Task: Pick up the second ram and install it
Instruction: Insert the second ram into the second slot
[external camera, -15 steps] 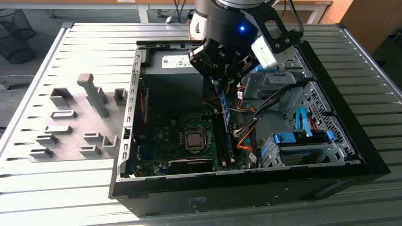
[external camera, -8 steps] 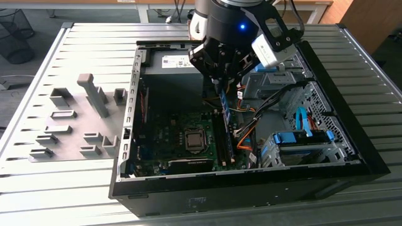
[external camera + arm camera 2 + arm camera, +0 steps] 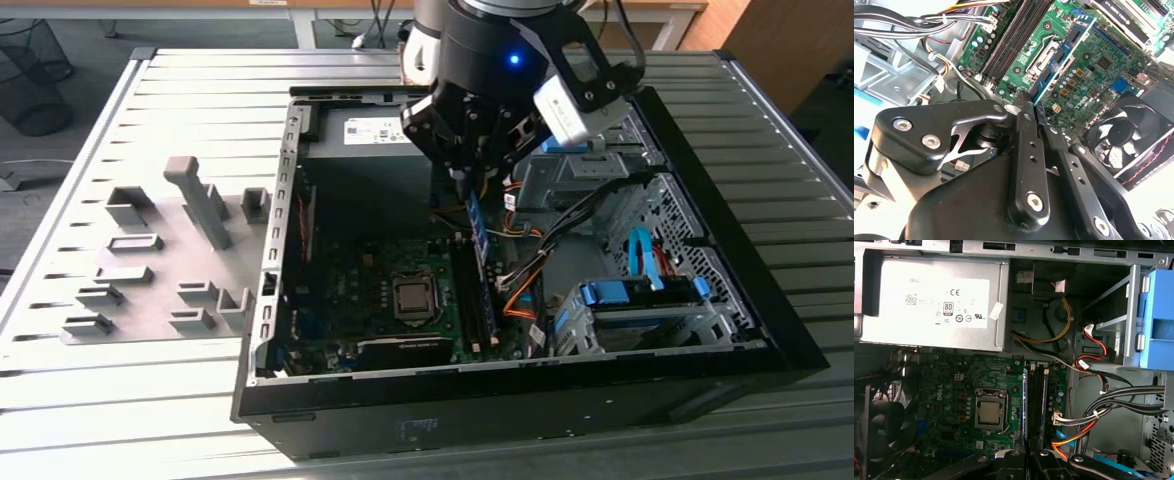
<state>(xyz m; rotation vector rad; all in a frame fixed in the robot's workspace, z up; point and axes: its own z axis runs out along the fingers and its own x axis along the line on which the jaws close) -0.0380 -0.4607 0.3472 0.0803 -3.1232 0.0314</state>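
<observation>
My gripper [image 3: 467,188] hangs inside the open computer case [image 3: 274,300], shut on the second ram [image 3: 473,222]. It is a thin blue-green stick with dark chips, held on edge. In the second wrist view the two black fingers [image 3: 1025,125] clamp one end of the ram [image 3: 1061,55], which reaches out over the green motherboard [image 3: 1089,80]. In the first wrist view the ram [image 3: 1025,400] shows edge-on as a thin blue line beside the dark memory slots [image 3: 1038,405], with the gripper [image 3: 1026,457] over it. The stick is above the slots [image 3: 470,300], not seated.
A grey power supply [image 3: 934,305] fills the case's far end. The processor socket [image 3: 990,412] and a fan [image 3: 1124,140] lie beside the slots. Cable bundles [image 3: 527,290] and blue drive brackets [image 3: 641,295] crowd the exterior view's right. Grey holder blocks [image 3: 174,260] stand outside the case.
</observation>
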